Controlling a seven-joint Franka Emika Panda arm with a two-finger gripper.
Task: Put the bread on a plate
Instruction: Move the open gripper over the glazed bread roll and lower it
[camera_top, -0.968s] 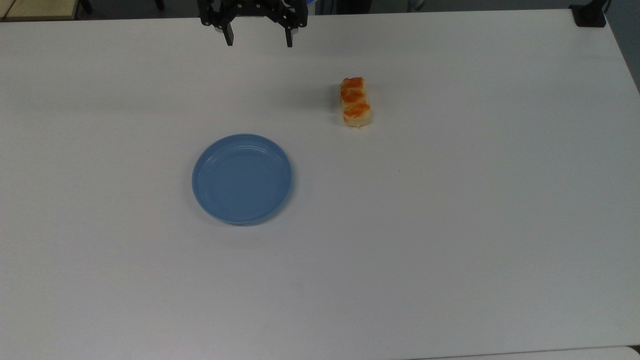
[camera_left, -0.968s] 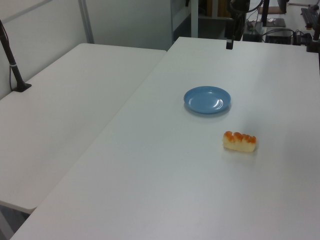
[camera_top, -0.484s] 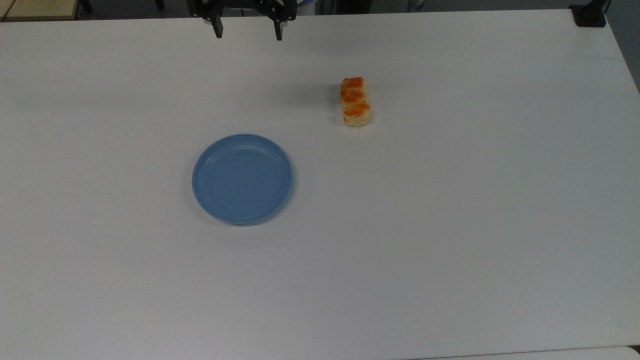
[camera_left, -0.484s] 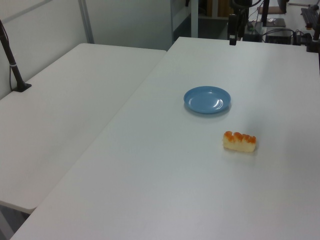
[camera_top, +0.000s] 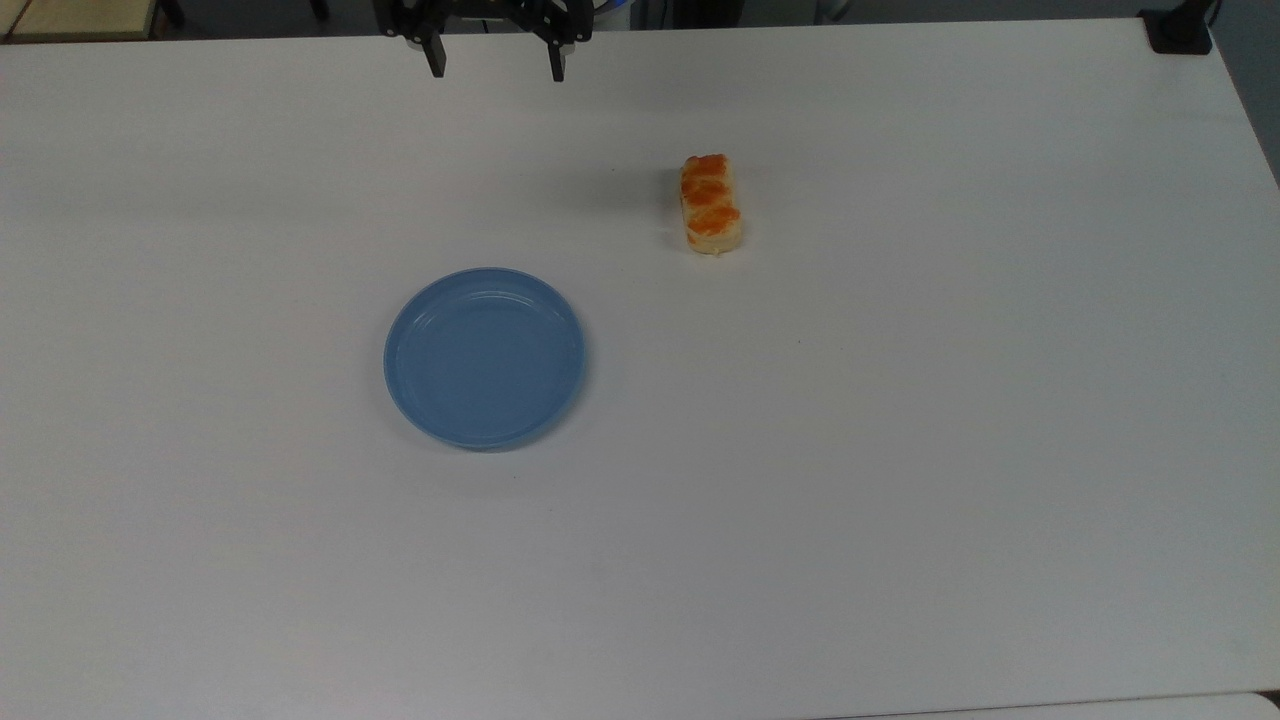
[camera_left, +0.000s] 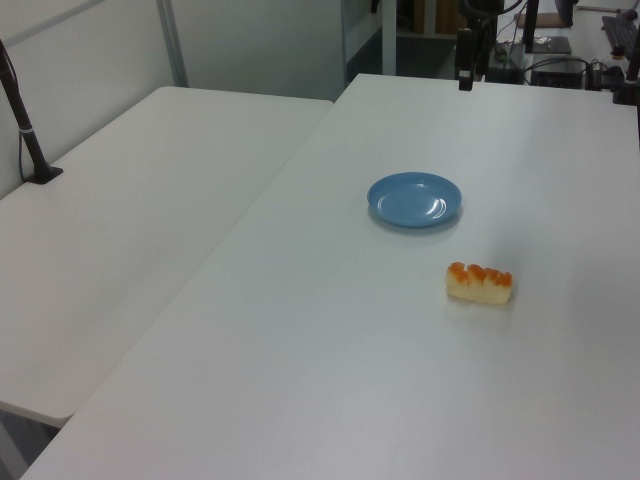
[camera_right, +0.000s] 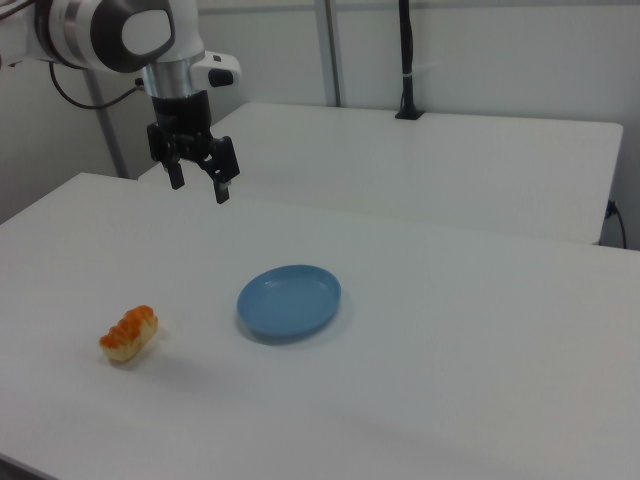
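Observation:
The bread (camera_top: 711, 204), a pale-yellow roll with orange-brown bumps, lies on the white table (camera_top: 900, 450), apart from the plate; it also appears as the bread (camera_left: 479, 282) and the bread (camera_right: 129, 333). The light-blue plate (camera_top: 485, 357) sits bare near the table's middle, seen too as the plate (camera_left: 414, 199) and the plate (camera_right: 289, 300). My gripper (camera_top: 493, 70) hangs open at the top view's upper edge, well above the table and away from both things. In the right view the gripper (camera_right: 199, 184) has its two black fingers spread with nothing between them.
A second white table (camera_left: 130, 220) adjoins on the left view's left, with a black post (camera_left: 25, 130) clamped to it. A black clamp (camera_top: 1178, 30) sits at the top view's upper right corner. Desks and cables stand beyond the far edge.
Over the last second the gripper rose and drew back toward the top view's upper edge, shifting slightly left. It has held still for the last half second. Bread and plate have not moved.

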